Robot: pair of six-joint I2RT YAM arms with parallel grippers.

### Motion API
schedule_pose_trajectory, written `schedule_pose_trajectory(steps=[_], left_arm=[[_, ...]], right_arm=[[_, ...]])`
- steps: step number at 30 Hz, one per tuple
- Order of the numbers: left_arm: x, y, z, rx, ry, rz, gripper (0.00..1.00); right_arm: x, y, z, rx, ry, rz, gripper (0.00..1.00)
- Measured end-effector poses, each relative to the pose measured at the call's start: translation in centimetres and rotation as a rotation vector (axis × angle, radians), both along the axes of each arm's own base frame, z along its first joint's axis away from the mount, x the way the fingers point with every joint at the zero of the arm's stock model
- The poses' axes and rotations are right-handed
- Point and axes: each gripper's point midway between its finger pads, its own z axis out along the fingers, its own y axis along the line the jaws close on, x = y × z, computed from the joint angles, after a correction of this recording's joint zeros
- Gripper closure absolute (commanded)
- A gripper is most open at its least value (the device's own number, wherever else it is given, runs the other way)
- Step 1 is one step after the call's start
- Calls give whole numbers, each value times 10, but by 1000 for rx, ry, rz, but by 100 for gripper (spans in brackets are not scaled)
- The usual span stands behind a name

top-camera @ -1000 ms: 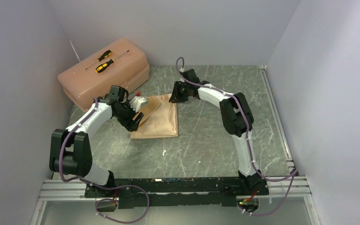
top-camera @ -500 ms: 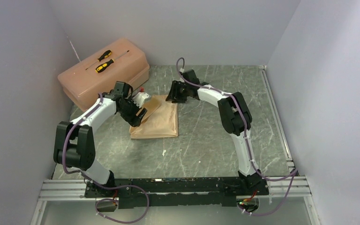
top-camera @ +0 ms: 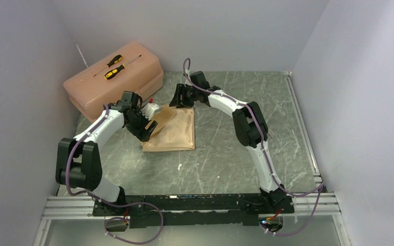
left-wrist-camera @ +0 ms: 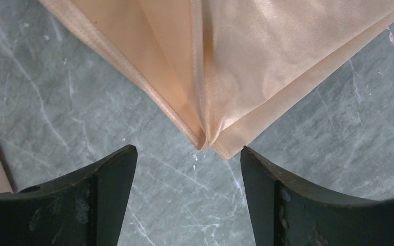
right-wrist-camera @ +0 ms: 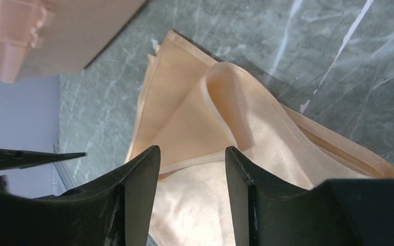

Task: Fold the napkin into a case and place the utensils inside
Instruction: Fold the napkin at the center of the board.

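The left arm (top-camera: 101, 125) and right arm (top-camera: 227, 105) bend in toward each other. The left fingers (left-wrist-camera: 117, 174) are wide apart, empty. The right fingers (right-wrist-camera: 139, 177) are apart too.

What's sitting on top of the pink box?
Two yellow-and-black screwdrivers lie on the pink toolbox lid. Its inside is hidden, because the lid is shut.

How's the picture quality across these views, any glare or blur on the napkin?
Top external view: even light, sharp, the napkin without glare. Left wrist view: satin sheen upper right, left gripper's fingers dark. Right wrist view: bright highlight on the raised fold, right gripper's fingers underexposed.
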Motion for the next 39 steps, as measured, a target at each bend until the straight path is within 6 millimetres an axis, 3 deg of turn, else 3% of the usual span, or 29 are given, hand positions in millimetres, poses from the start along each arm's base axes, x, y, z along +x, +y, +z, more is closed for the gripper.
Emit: schedule_pose_trajectory(steps=[6,9,14,22,27,32,35,39], left_arm=[[6,15,19,-14,-41,58,15],[7,17,31,-20,-78,66,6],[7,18,42,-26,-116,67,6],[8,21,44,-13,-127,75,6],[8,24,44,3,-131,83,6],[8,26,41,11,-129,87,8],[6,28,36,20,-126,90,9],[4,30,28,28,-121,96,11]], right_arm=[[-6,-3,-35,-58,57,19,49],[-10,-2,-47,-69,81,35,51],[-13,5,-45,-59,75,60,60],[-27,18,-46,-53,83,99,79],[-25,20,-45,-46,72,100,99],[-27,17,-48,-52,68,93,100],[-38,7,-52,-74,83,75,100],[-66,-13,-47,-111,108,43,100]])
